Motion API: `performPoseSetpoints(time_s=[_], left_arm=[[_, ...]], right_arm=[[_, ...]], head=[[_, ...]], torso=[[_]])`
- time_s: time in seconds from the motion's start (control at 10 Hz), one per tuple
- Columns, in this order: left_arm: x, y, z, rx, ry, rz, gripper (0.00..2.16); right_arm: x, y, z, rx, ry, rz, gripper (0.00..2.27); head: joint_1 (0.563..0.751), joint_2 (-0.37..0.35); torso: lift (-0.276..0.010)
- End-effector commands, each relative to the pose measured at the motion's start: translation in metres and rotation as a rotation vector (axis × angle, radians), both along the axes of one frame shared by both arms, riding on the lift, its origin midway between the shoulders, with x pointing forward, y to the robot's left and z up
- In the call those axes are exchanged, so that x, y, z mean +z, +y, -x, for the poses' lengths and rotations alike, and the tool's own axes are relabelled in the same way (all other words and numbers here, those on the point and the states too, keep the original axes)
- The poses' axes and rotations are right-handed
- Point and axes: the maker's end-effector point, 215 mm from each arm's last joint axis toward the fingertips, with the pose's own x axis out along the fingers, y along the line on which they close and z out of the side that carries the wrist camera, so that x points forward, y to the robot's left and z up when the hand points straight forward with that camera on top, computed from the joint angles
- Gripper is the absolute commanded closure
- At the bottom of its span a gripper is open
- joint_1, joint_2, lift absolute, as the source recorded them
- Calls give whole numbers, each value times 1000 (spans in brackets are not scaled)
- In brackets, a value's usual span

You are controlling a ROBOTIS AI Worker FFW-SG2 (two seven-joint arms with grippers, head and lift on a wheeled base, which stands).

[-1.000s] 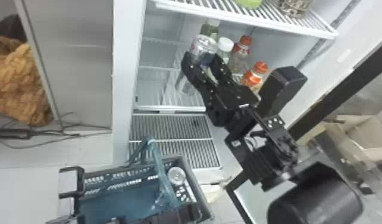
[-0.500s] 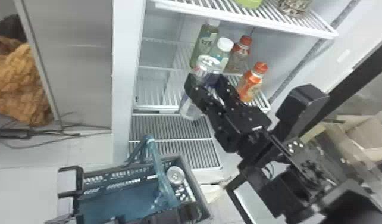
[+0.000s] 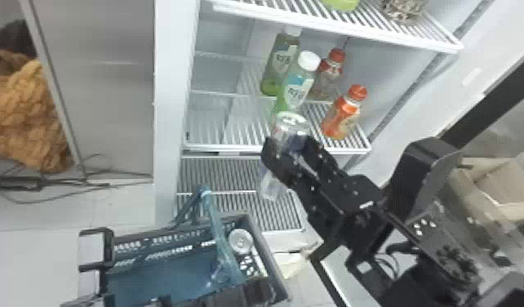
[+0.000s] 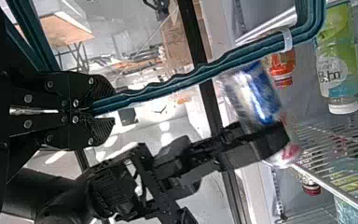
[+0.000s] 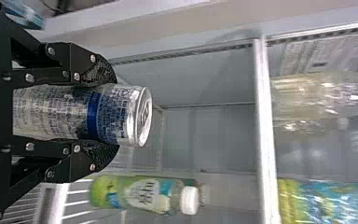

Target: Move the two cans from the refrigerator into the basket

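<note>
While the right claw (image 5: 115,114) clasps one can (image 5: 51,112) before the refrigerator shelf (image 3: 232,147) | other can (image 3: 240,241): in basket (image 3: 269,255) | left claw (image 4: 112,107): clamped on handle (image 4: 177,85) | risk: low swing could clip handle, knocking can loose

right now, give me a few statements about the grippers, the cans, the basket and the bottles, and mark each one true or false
1. The right gripper is holding a can. True.
2. The left gripper is holding a bottle. False: it is closed on the basket handle.
3. The basket has no can in it. False: one can is inside.
4. The bottle with the orange cap stands upright on a fridge shelf. True.
5. The front green bottle has a red cap. False: its cap is white.
</note>
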Motion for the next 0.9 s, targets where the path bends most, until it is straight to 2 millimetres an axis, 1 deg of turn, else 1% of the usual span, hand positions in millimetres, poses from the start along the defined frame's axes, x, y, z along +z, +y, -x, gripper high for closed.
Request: performPoseSetpoints(time_s=[0.0,0.1,0.3,0.5,0.8], left_arm=[[0,0,0,0,1,0,1205],[0,0,0,0,0,-2,1205],[-2,0,2,-2,6,-3,1205],[-1,1,2,1,5,-1,1205],[-3,0,2,1,9,-3,1205]], right_arm=[[-11,-5,11,-1,48,13,1001],[-19,-4,17,-1,78,4,1001],[-34,4,28,7,137,-48,1001],[-50,18,41,40,199,-72,1001],[-75,33,57,80,288,-107,1001]], head=[[695,-350],[695,-350],[695,-350],[695,-350],[695,-350]], torso=[[-276],[-276],[-276],[-276],[-276]])
